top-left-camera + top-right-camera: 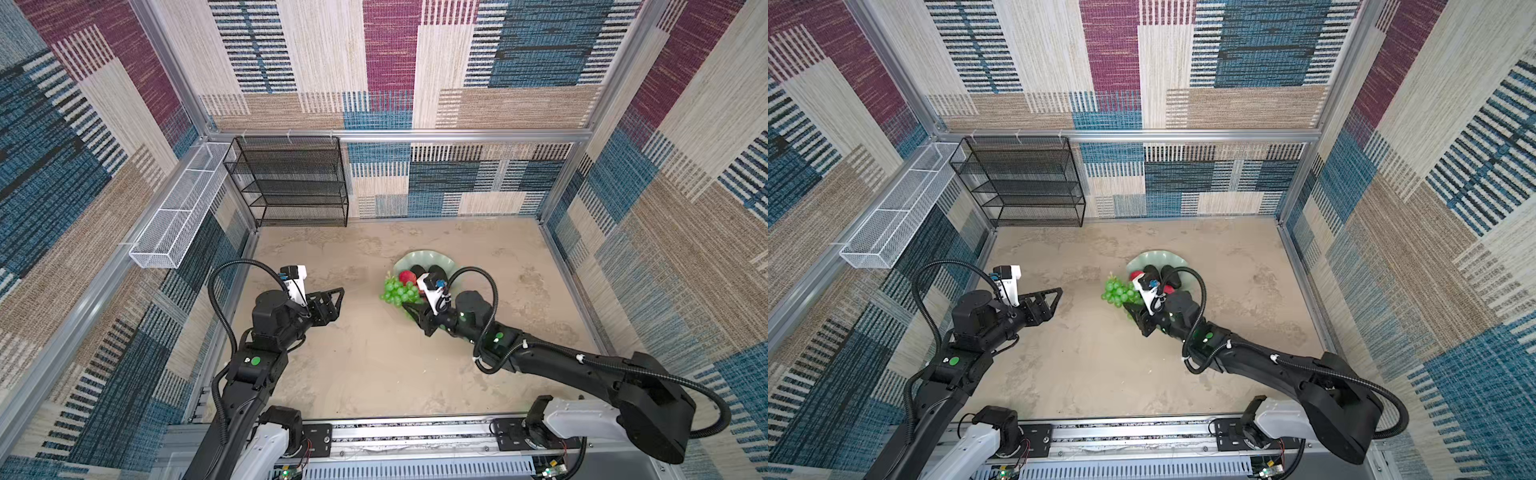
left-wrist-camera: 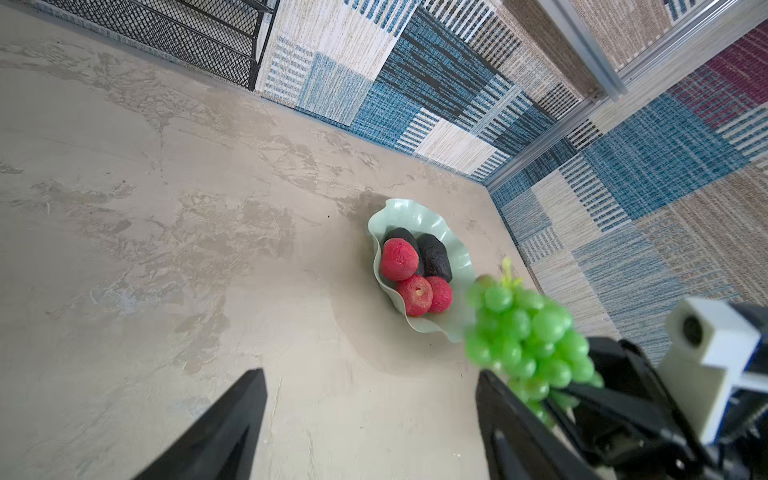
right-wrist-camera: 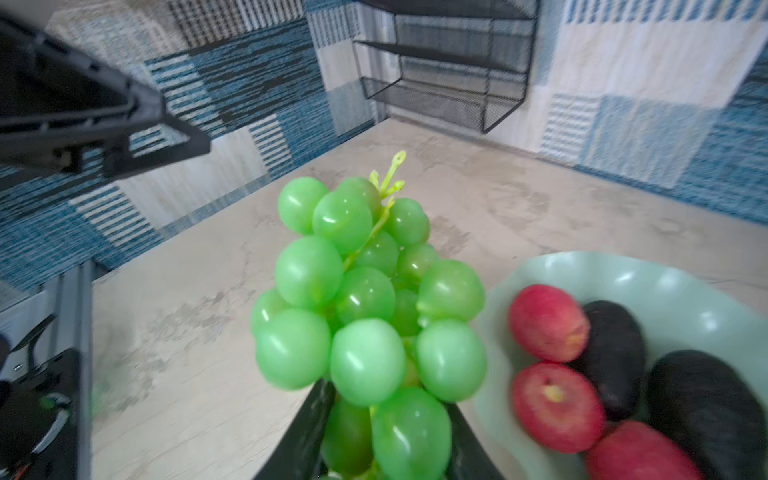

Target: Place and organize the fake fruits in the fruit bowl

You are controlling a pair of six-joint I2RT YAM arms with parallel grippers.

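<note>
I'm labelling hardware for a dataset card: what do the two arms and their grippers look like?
The left arm and right arm are matte black with white base links, green dots, ribbed black cables and white wrist camera blocks. The left gripper and right gripper have black triangular open-frame fingers.

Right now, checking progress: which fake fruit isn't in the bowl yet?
The green grapes, held by the right gripper beside the bowl; the apples and avocados lie inside.
</note>
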